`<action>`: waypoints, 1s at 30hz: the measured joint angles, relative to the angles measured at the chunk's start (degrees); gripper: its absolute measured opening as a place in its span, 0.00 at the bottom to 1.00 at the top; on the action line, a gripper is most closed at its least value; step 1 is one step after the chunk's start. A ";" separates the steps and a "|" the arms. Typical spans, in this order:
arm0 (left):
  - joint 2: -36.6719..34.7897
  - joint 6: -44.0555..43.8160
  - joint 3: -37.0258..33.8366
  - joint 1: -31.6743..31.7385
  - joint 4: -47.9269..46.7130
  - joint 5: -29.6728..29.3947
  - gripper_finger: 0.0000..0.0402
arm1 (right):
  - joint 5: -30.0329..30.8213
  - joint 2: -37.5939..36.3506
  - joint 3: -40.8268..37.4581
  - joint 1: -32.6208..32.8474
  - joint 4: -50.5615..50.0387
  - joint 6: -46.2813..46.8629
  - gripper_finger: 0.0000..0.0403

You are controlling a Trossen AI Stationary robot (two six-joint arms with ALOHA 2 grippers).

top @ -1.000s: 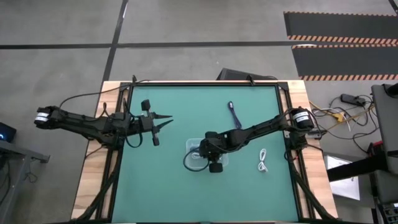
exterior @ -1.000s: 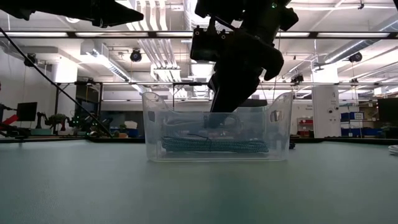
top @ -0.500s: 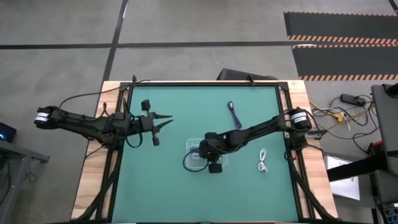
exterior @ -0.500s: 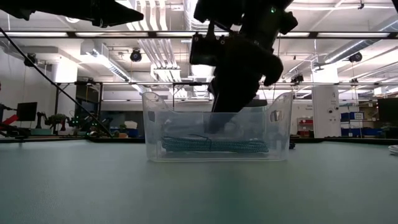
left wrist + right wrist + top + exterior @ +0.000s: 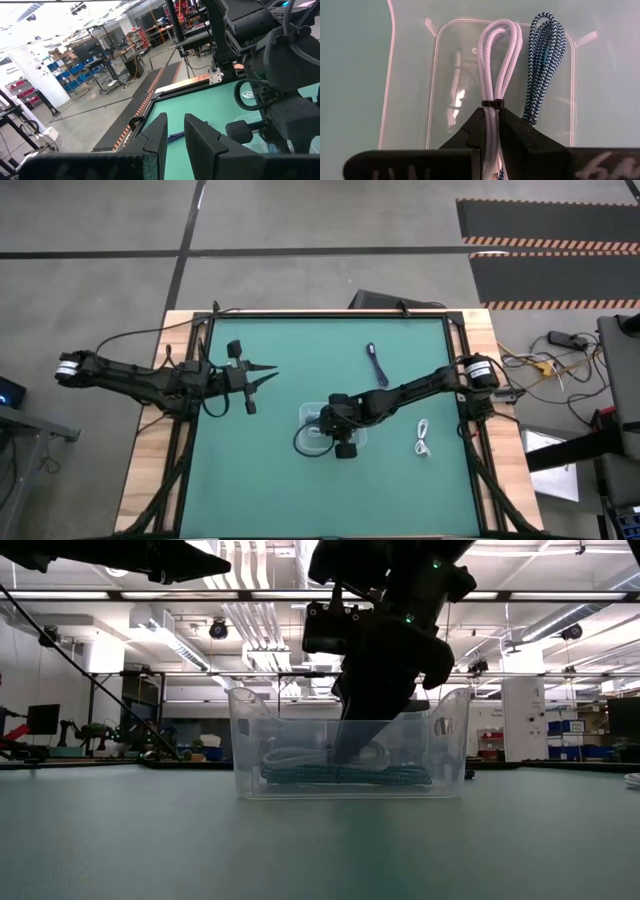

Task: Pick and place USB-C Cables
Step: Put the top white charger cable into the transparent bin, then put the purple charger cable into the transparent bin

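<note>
A clear tray [image 5: 312,418] sits mid-table. My right gripper [image 5: 491,125] is down inside it, shut on a white braided USB-C cable bundle [image 5: 496,60] bound by a black tie [image 5: 492,104]. A blue-and-black patterned cable [image 5: 542,65] lies on the tray floor beside it, and also shows through the tray wall [image 5: 350,776]. On the mat lie a dark blue cable [image 5: 375,363] and a white cable [image 5: 422,438]. My left gripper [image 5: 268,376] hovers open near the table's left side, away from everything. My right gripper pinches the white cable bundle between its two fingers just behind the black tie [image 5: 490,116], coming from above at a slant, fingers lying along the bundle. The looped end [image 5: 501,30] reaches out over the tray floor, roughly level [image 5: 290,754], just above the patterned cable.
The tray's walls [image 5: 240,745] stand close around my right gripper. A black wire loop [image 5: 303,442] from the right arm hangs by the tray's near left corner. Bare green mat [image 5: 260,480] lies along the near side and left of the tray.
My right gripper has gone down deeper into the tray, still shut on the white cable. The white bundle now shows low in the tray, just above the patterned cable.
</note>
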 joint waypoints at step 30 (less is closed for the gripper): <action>0.00 -0.02 0.07 -0.02 0.03 0.00 0.12 | -0.79 -3.89 0.00 0.15 -0.53 2.27 0.29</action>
